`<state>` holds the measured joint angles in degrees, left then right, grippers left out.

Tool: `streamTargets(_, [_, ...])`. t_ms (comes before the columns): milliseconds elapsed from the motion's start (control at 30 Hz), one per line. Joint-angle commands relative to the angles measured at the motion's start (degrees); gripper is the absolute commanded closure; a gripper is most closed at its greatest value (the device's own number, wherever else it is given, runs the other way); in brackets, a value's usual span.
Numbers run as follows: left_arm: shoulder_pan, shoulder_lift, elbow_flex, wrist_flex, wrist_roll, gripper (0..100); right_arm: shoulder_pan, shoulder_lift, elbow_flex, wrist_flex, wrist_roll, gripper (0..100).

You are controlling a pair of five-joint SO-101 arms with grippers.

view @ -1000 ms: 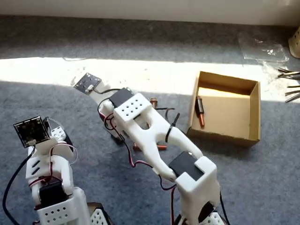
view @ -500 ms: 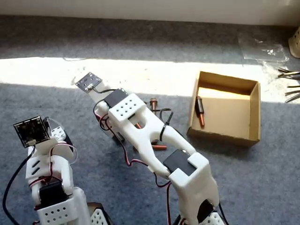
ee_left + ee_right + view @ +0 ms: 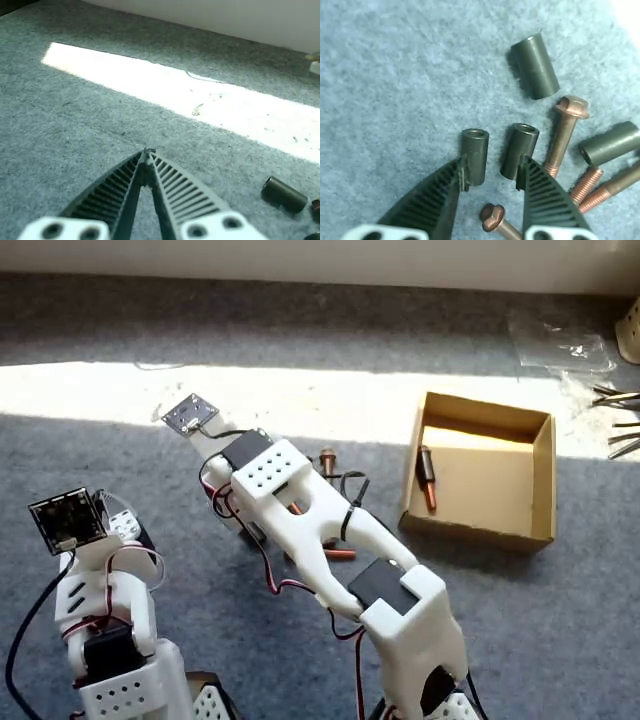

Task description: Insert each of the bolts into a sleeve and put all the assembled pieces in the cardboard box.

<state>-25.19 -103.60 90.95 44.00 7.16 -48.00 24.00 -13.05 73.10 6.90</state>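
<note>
High view: right arm [image 3: 300, 510] covers most bolts [image 3: 341, 554].

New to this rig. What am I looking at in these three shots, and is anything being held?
Two small white robot arms stand side by side on grey carpet. The high view looks down on both; each wrist view comes from a camera on one arm, looking along its pincer. The right pincer is open, low over loose dark sleeves and copper bolts, two sleeves between its fingers, gripping nothing. The left pincer is shut, empty, over carpet. The cardboard box holds one assembled piece, a bolt in a sleeve.
</note>
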Motion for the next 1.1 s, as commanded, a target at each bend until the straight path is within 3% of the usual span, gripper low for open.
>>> streamTargets(0, [-0.5, -0.4, -1.5, -0.4, -0.2, 98, -0.6, -0.7, -0.8, 0.0, -4.7, 85.1])
streamTargets(333, [-0.5, -0.4, -1.5, -0.4, -0.2, 98, -3.4, -0.7, 6.1, -7.7, -7.3, 85.1])
streamTargets(900, [-0.5, -0.4, -1.5, -0.4, -0.2, 98, -4.6, 9.2, 3.4, -7.5, -7.3, 85.1])
streamTargets(1067, [-0.5, -0.4, -1.5, -0.4, -0.2, 98, -4.4, 9.3, 1.5, -5.5, -7.1, 92.4])
